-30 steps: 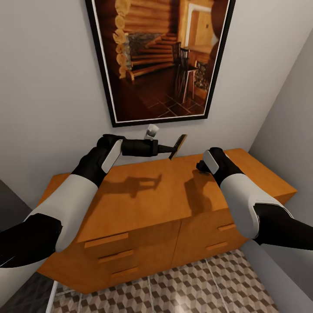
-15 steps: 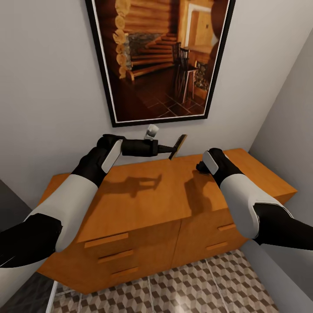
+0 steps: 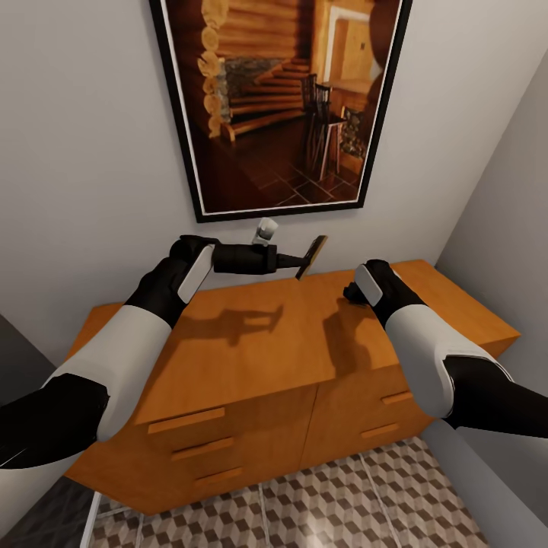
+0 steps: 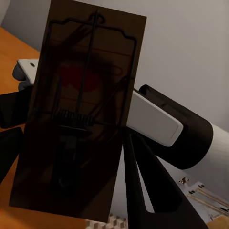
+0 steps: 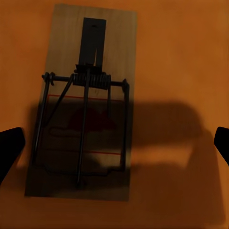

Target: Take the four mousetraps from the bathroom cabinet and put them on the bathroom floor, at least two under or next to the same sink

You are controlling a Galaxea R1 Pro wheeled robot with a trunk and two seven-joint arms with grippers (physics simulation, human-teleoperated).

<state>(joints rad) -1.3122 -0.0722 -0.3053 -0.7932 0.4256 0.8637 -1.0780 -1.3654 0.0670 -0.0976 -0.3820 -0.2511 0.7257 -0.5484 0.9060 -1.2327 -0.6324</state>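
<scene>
Left pincer [image 3: 298, 262] grips one mousetrap [image 3: 312, 256] edgewise, lifted clear above the cabinet [image 3: 259, 342] for carrying; right pincer [image 5: 114, 143], fingers spread wide, hovers over a second mousetrap [image 5: 83, 102] lying flat on the top, probably lining up a grasp.

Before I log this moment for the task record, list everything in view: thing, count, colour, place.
mousetraps: two seen, brown wood with dark metal springs; one held up in the left gripper above the cabinet, one lying flat on the cabinet top under the right gripper
cabinet: one, orange-brown, against the wall, drawers shut
framed picture: one, black frame, log-cabin interior, on the wall above the cabinet
bathroom floor: cube-patterned brown, beige and white tiles, in front of the cabinet
left gripper: black, shut on the raised mousetrap
right gripper: black, open, its fingertips either side of the flat mousetrap, above it
</scene>
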